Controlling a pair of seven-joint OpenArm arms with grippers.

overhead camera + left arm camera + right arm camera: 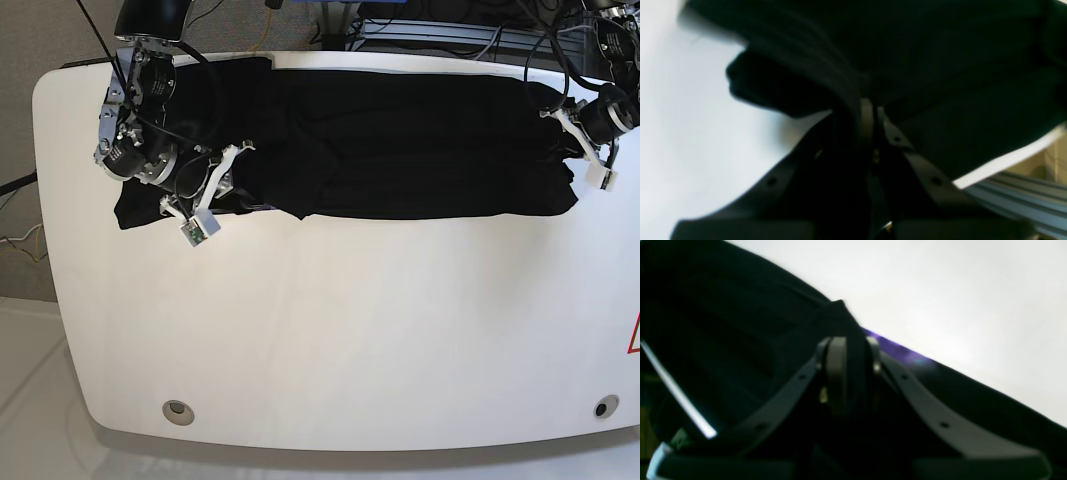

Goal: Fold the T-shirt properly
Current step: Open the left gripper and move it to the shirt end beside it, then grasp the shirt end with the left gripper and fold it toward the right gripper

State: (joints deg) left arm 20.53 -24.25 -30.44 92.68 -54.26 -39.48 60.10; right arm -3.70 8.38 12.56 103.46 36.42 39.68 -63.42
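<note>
- One T-shirt (400, 140), black and plain on the side facing up, lies across the far part of the white bench (330, 330), its long axis running left to right along the far edge.
- The garment is gathered into a broad band; a lobe of cloth at its left end reaches nearest the camera, while the right end stops close to the bench's right edge.
- Two robot arms work the scene, one at each end of the shirt.
- The right hand (228, 172), at the left of the base view, is closed on a bunched ridge of the shirt's near-left edge; its wrist view shows black cloth pinched between its fingers (836, 366), with a sliver of purple print (897, 350) showing just beside them.
- The left hand (556, 122), at the right of the base view, is clamped on the shirt's right end; its wrist view shows dark folds held between narrow fingertips (867, 116).
- Two round fittings (178, 408) sit in the bench's near corners.
</note>
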